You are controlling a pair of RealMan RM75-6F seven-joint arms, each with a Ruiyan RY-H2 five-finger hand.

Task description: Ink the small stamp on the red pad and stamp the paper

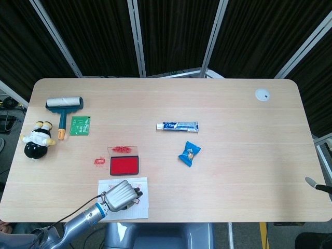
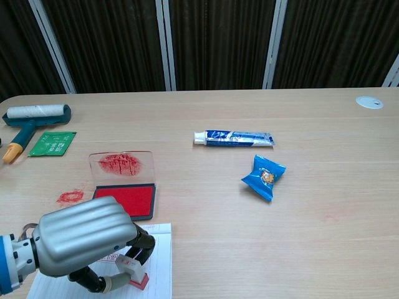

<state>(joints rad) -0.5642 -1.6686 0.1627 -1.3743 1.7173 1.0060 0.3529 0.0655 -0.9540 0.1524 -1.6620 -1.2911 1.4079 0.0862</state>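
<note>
the left hand (image 2: 84, 243) pinches the small stamp (image 2: 133, 273) between curled fingers, its red base pressed on the paper (image 1: 140, 207) at the table's near left edge, just near of the red pad (image 2: 128, 199).

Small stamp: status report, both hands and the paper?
Left hand holds the small red-based stamp, base down on white paper. Right hand just in view at the right edge. Open red ink pad just beyond; nothing in the way.
</note>
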